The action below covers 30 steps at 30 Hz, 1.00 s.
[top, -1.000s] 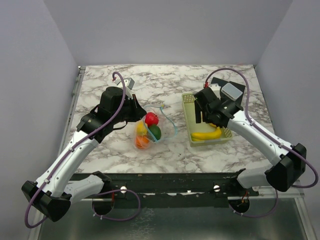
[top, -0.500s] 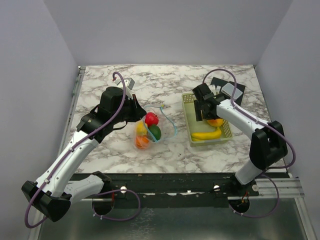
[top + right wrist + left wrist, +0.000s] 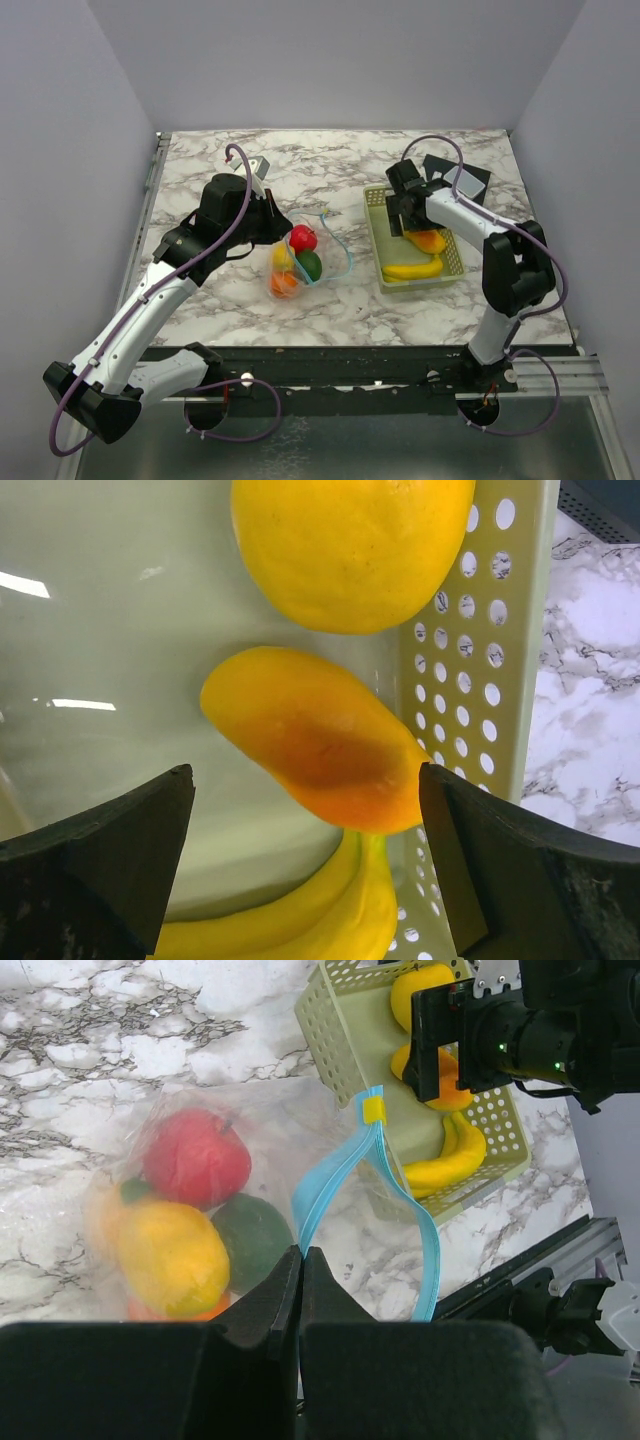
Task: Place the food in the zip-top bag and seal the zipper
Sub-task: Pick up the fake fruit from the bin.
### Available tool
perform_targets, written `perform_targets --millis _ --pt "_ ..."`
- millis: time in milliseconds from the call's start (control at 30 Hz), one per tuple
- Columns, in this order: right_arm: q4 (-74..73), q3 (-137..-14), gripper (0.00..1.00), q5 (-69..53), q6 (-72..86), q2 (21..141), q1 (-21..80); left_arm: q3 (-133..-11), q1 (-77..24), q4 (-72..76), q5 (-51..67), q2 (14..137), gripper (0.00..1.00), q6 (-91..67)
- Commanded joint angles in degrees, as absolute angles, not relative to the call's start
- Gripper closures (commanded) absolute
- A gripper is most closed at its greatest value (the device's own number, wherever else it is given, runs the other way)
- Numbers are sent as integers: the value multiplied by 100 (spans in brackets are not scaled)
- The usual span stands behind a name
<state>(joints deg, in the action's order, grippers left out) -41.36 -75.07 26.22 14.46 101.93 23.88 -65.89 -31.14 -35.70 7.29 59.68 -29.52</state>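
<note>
On the right half of the marbled counter [image 3: 200,170] sits the larger container, a pale yellow-green perforated basket [image 3: 374,222]. It holds a banana [image 3: 412,270], an orange-yellow piece [image 3: 430,240] and, in the right wrist view, a round yellow fruit [image 3: 350,540] beyond that piece. The right tool [image 3: 407,212] hangs inside the basket with its jaws spread wide, one finger on either side of the orange-yellow piece, holding nothing.

Just beside the basket, near the counter's middle, lies the smaller zip-top bag [image 3: 322,262], clear and floppy. Inside are a red fruit [image 3: 303,237], a yellow fruit [image 3: 283,257], a green fruit [image 3: 311,265] and an orange fruit [image 3: 284,285]. Its mouth gapes toward the basket, the light blue zipper [image 3: 335,1175] unsealed in an open loop. The left tool [image 3: 300,1270] has its jaws pressed together on the bag's edge at the zipper.

Plain pale grey walls [image 3: 330,60] enclose the counter on three sides
</note>
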Motion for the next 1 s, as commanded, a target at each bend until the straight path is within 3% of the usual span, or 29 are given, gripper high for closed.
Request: perform_targets --millis 0,467,700,967 --pt "-3918 -7638 0 2561 1209 10427 2251 -6669 -3103 -3542 811 5904 100 -2874" --pt "-3862 -7393 3 2223 1206 10602 2182 -6715 -3102 -3551 848 5974 100 -2855" --pt "-3921 -7412 15 2177 1262 10611 2188 -6739 -3102 -3555 853 5972 100 -2843" --pt "-3995 -7509 41 2073 1314 10611 2188 -6724 -3103 -3568 850 5920 100 -2857"
